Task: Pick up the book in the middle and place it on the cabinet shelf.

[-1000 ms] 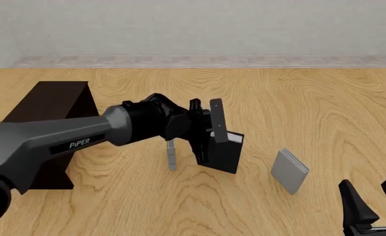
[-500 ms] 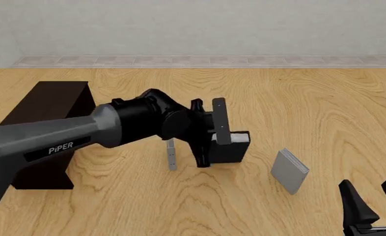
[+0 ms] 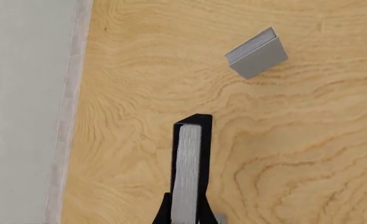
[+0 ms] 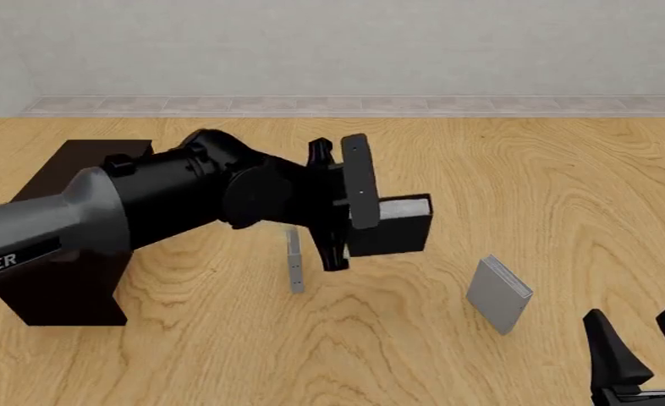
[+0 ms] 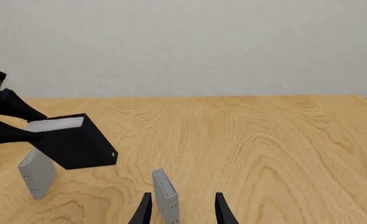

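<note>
This is a bare simulated test room, not a lived-in home or workshop. A broad light-wood tabletop with bold swirling grain [image 4: 513,194] fills the scene like a floor, running back to a pale tiled strip [image 4: 355,105] at the foot of a plain, flat grey-white wall [image 4: 344,46]. Surfaces look evenly lit and spotless, with the smooth shading of a render. The only furniture is a long, low, almost black wooden cabinet [image 4: 68,211].

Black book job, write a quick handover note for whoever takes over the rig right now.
Left claw: shut on the black book, holding it clear of the table.
Right claw: open, idle at the near right, holding nothing.
Cabinet shelf: far left, nothing on its visible top.
Done: book picked up.
Left: carry it left, set it on the cabinet, release.
</note>
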